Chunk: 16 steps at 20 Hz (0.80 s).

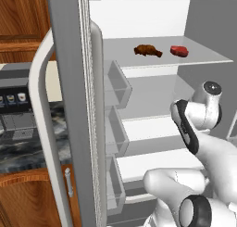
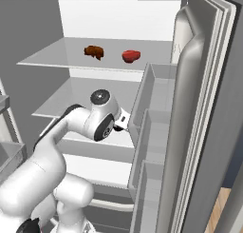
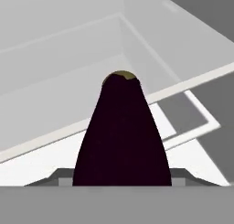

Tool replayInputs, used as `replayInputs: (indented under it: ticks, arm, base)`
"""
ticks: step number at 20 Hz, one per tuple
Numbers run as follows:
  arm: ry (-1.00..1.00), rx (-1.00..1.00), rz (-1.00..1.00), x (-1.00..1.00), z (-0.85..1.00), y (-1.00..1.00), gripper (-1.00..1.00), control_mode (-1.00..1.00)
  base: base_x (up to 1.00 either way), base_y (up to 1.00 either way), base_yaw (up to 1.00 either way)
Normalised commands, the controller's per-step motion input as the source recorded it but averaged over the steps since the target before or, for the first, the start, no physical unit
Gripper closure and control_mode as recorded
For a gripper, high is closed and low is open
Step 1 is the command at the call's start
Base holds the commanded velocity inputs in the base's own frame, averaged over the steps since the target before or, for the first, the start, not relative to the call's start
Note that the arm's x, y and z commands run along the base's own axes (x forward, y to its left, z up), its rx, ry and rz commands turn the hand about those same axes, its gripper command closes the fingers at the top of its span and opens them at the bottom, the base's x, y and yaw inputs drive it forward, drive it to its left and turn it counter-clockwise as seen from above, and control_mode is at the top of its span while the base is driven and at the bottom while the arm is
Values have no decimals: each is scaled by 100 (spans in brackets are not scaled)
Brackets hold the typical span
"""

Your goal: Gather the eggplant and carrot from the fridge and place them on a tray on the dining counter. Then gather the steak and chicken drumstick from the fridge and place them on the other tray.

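I saw the end effector [image 3: 121, 184] holding the eggplant [image 3: 121, 136] above a fridge [image 1: 152, 45] shelf edge, the fridge interior beyond it.

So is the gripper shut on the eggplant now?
Yes: in the hand view the eggplant sits between the gripper tips.

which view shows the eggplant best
The hand view: the eggplant stands large and dark purple between the gripper's fingers, its greenish tip up. In both base views the arm reaches into the fridge and hides it.
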Motion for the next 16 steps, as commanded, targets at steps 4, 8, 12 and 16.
replayInputs:
  ticks: [4, 8, 12, 16]
  arm:
    - [0, -2, 0, -91, 63, 36, 100, -100]
    - [2, -1, 0, -92, 53, 29, 100, -100]
    - [3, -2, 0, -85, 63, 30, 100, -100]
    - [4, -3, 0, -82, 61, 29, 100, -100]
  base:
    - [0, 0, 0]
    - [0, 0, 0]
    - [0, 0, 0]
    - [0, 0, 0]
